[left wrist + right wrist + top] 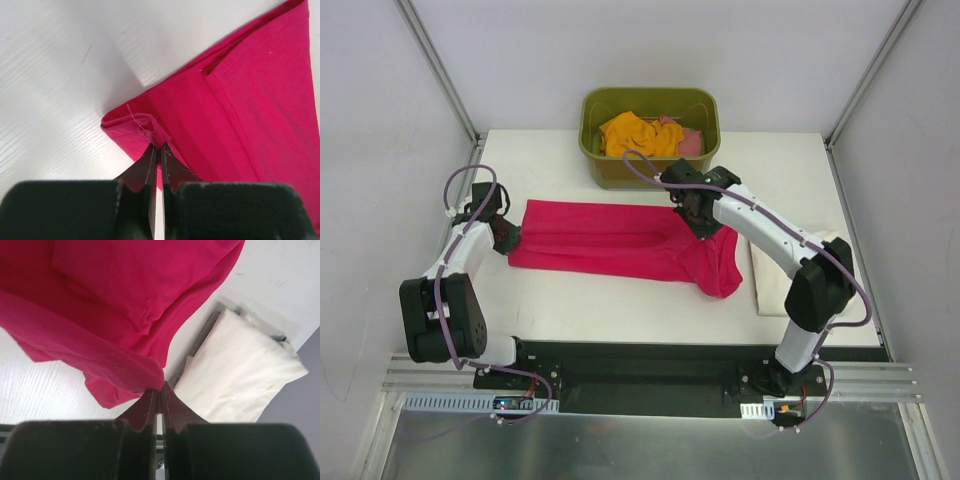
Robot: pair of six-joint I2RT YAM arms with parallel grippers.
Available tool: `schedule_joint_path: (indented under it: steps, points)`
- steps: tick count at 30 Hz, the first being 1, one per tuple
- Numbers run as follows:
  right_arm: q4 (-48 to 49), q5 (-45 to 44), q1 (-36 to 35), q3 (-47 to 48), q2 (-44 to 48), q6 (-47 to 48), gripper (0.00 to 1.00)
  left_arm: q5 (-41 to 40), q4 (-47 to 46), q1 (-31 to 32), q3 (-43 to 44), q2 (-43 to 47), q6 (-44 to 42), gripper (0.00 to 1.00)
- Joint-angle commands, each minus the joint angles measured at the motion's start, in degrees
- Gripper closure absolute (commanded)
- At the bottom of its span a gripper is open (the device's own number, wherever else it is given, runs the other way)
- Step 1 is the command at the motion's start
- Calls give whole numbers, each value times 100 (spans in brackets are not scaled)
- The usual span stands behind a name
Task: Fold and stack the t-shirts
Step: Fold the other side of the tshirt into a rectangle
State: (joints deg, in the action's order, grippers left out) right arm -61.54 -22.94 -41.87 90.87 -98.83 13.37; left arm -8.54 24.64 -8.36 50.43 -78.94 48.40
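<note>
**A:** What is the left gripper (159, 147) doing?

**B:** Its two dark fingers are pressed almost together in the wrist view, with only a sliver of gap. They are pinching a rolled corner of the crimson-pink t-shirt (250, 100). A loose thread curls off that corner, and the cloth runs away toward the upper right of that frame, lying flat on the white table (620, 310).

**A:** And the right gripper (160, 387)?

**B:** It is clamped the same way, the fingers nearly meeting on a hemmed edge of the same shirt. From the pinch the fabric drapes in loose folds and fills the upper left of that wrist view.

**A:** Where does the shirt sit overall?

**B:** From the top camera it stretches as a long band across the middle of the table, between the two grippers. The left end is held at centre left of the frame. The right end is bunched and hangs in a lobe below the right gripper, just right of centre.

**A:** What about the other shirts?

**B:** The cream-white t-shirt (770, 285) lies folded at the right side of the table, just beside the hanging crimson lobe and partly under the right arm. The orange t-shirt (640, 135) and the salmon-pink t-shirt (692, 141) are crumpled together inside the olive-green tub (650, 172) at the top centre. The orange one is on the left and the salmon one is tucked at the right.
</note>
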Motion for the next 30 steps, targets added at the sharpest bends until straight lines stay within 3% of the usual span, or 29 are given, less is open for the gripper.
schedule_joint_path:
  steps: [1,4,5,7,10,11,12,13,16,22,30]
  points:
    - [124,-106,275,633,-460,693,95,133,-21,-69,484,-568,-156,100]
    - [300,-1,442,1018,-786,1202,94,186,-21,-69,783,-1007,-182,98]
    - [344,9,512,1116,-1048,1369,94,186,-12,-69,940,-1105,-199,91]
    - [476,0,600,1379,-1313,1773,94,186,-12,-69,1082,-1351,-208,90]
    - [564,-236,750,1986,-1963,2152,92,256,-12,-78,1311,-1484,-252,51]
    - [581,-324,785,2292,-2096,2205,90,265,-12,-78,1346,-1476,-261,28]
    - [616,-447,794,2399,-2332,2327,84,273,-12,-69,1364,-1458,-261,10]
    - [686,-492,803,2452,-2395,2372,64,273,-4,-78,1364,-1397,-261,1]
    - [889,-501,794,2462,-2414,2242,43,335,-12,-69,1311,-1213,-322,1]
    - [1144,-273,803,1146,-1222,1285,35,616,-21,-60,1048,-756,-349,1]
    - [1565,1607,1092,-1333,442,-1140,34,1108,-47,247,942,-904,-463,1]
